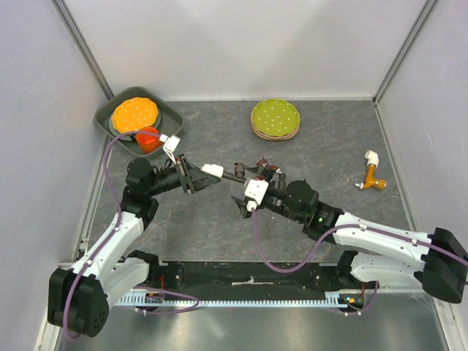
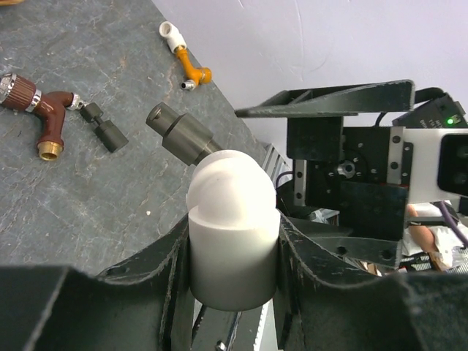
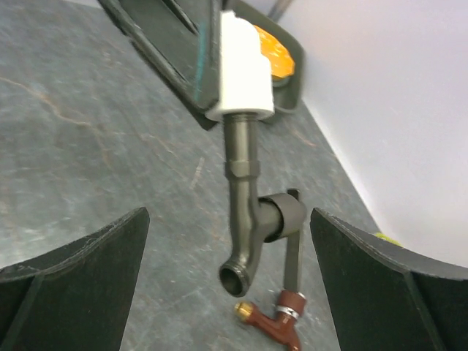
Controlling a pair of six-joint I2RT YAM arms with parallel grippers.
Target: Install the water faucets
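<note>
Between the fingers of the released right gripper [image 3: 228, 241] lay the dark grey tap [image 3: 241, 183], its axis running into the white elbow fitting [image 3: 241, 66] clenched by the left gripper [image 2: 234, 256].

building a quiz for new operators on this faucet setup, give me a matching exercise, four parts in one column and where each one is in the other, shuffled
Parts
1. white elbow fitting
2. dark grey tap
3. reddish-brown tap
4. orange tap

Places
a. lying near the middle of the table
b. sticking out of the gripped elbow, off the table
c. clamped in the left gripper
d. lying alone at the table's right side

Pairs: 1-c, 2-b, 3-a, 4-d
</note>
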